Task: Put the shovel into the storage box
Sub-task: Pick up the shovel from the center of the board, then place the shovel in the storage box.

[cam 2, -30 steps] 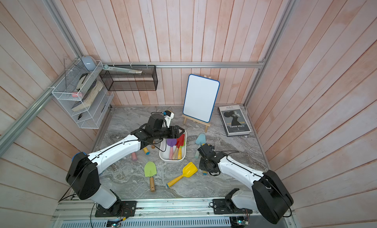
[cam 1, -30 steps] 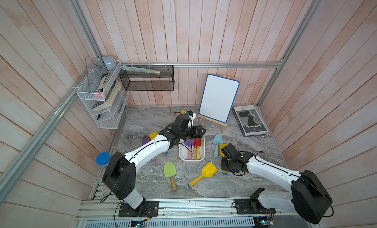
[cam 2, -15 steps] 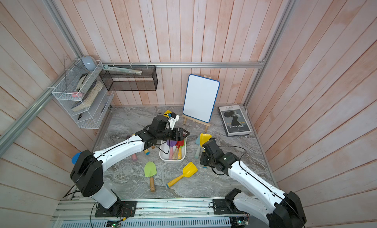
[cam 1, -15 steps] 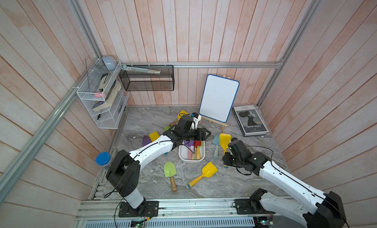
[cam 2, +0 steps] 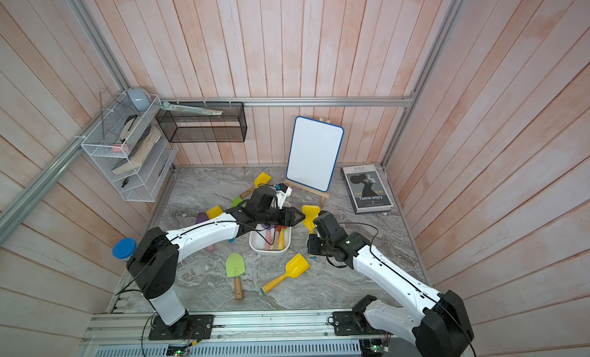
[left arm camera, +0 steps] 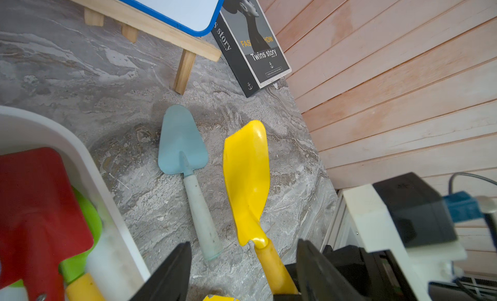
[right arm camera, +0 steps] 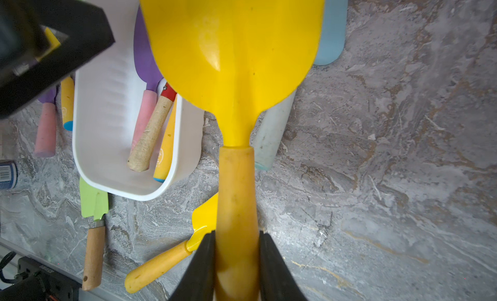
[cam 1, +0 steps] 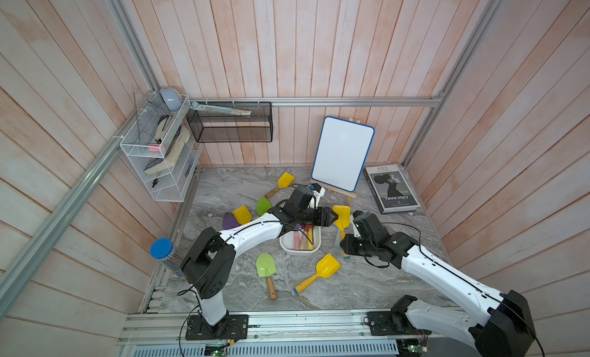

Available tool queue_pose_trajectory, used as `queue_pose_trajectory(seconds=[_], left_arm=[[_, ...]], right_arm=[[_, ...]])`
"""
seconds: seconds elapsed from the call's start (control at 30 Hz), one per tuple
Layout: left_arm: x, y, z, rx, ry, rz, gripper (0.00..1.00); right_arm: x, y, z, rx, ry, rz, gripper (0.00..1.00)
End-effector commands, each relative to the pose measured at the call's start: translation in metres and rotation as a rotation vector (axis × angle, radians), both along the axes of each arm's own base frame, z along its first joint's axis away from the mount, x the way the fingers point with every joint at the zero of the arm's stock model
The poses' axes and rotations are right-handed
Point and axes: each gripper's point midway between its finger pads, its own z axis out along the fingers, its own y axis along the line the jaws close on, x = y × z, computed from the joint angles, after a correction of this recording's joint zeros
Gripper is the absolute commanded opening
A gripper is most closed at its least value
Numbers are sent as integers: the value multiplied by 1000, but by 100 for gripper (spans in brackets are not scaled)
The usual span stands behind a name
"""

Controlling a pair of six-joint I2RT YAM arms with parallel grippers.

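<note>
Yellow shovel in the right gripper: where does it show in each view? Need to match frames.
Top view: held yellow shovel right of centre, just right of the storage box.
Top view: shovel near centre, box to its left.
Left wrist: shovel mid-picture, beside the light blue shovel; box rim at the edge.
Right wrist: shovel fills the middle, blade overlapping the box.
Shared landmark: the storage box.

Wht arm links (cam 1: 252, 235), blk joints (cam 1: 207, 269), blk wedge pincers (cam 1: 331, 217); thin blk cables (cam 1: 405, 225)
</note>
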Motion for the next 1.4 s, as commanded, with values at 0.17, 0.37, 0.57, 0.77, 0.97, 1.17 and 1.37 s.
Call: queue_pose_trajectory(seconds=[0.17, 0.37, 0.57, 0.77, 0.97, 1.17, 1.37], left_arm=[[24, -6, -7, 59, -28, 106, 49], [30, -6, -12, 96, -26, 145, 36], [30, -8, -15, 112, -22, 155, 31], [29, -8, -18, 131, -22, 157, 28], [29, -10, -22, 142, -17, 157, 11], [29, -11, -22, 152, -17, 157, 0], [29, -10, -16, 147, -24, 160, 0]], right_arm=[[9, 15, 18, 49, -45, 28, 0], [10, 17, 18, 54, -45, 26, 0], [11, 17, 19, 55, -46, 23, 0], [12, 18, 18, 57, -45, 22, 0], [11, 18, 17, 58, -41, 21, 0], [12, 18, 17, 58, -43, 19, 0], [13, 18, 21, 60, -53, 19, 19]])
